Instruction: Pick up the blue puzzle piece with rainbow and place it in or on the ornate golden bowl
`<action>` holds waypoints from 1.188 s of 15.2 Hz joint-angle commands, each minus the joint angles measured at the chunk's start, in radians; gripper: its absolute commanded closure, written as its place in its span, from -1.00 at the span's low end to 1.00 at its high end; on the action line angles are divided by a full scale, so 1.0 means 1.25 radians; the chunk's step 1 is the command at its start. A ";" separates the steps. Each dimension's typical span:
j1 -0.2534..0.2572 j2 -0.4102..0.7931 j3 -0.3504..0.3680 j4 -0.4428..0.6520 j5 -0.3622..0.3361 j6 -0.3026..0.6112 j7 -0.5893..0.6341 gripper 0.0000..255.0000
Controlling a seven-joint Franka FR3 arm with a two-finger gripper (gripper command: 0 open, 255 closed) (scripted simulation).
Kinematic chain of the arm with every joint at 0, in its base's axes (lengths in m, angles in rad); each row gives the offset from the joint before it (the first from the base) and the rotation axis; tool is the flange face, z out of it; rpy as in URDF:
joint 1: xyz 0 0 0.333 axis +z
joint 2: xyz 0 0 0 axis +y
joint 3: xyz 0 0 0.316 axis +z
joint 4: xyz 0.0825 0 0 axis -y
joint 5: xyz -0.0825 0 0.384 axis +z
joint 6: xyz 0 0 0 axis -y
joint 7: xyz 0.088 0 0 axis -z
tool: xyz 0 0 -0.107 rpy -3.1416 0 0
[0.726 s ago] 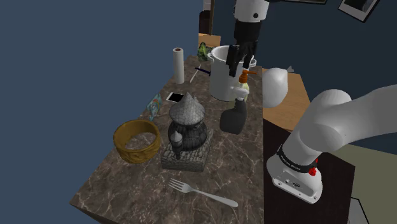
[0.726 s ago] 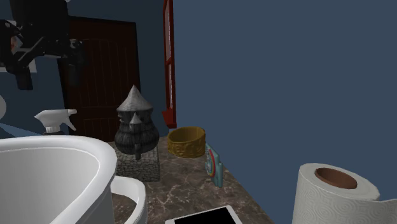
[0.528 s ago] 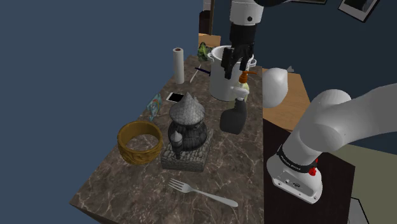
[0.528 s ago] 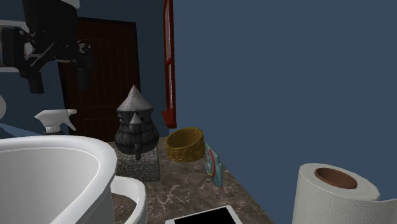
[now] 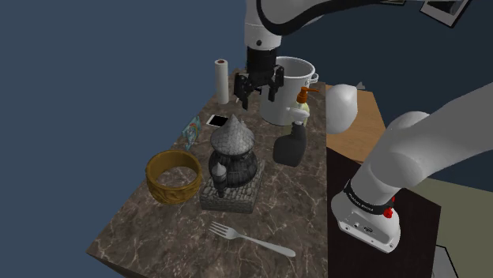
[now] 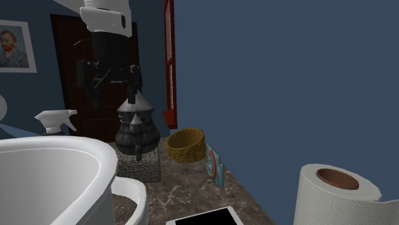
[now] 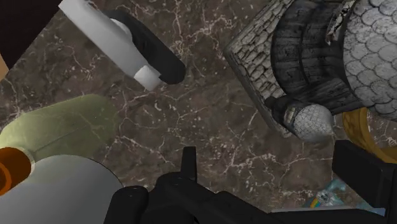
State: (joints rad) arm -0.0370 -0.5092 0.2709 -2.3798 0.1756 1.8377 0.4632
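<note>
The white arm rises from its stand, arches high over the marble counter (image 5: 304, 205) and points the black gripper (image 5: 258, 98) straight down beyond the grey stone tower model (image 5: 231, 162), in the air between the white pot (image 5: 290, 88) and the paper roll (image 5: 222, 80) behind that tower. Its two fingers stand wide apart with nothing between them. Half a second ago the gripper hung over the pot's rim; it has since swung towards the shoulder view's left, off the pot, and in the second exterior view it now sits just above the tower's tip. The blue puzzle piece with rainbow (image 5: 190, 132) stands on edge at the counter's rim beside the tower, untouched and unmoved, and the ornate golden bowl (image 5: 171, 175) sits close by on the same side of the tower, tilted and slightly shifted from where it was before.
</note>
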 commanded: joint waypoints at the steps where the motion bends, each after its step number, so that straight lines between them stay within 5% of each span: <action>1: -0.011 0.053 0.033 0.020 0.003 0.038 0.078 -1.00; 10: -0.058 0.352 0.138 0.200 -0.085 0.156 0.432 -1.00; 18: -0.029 0.629 0.123 0.431 -0.222 0.176 0.725 -1.00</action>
State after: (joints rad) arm -0.0830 0.2334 0.4314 -1.8801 -0.0811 2.0571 1.3195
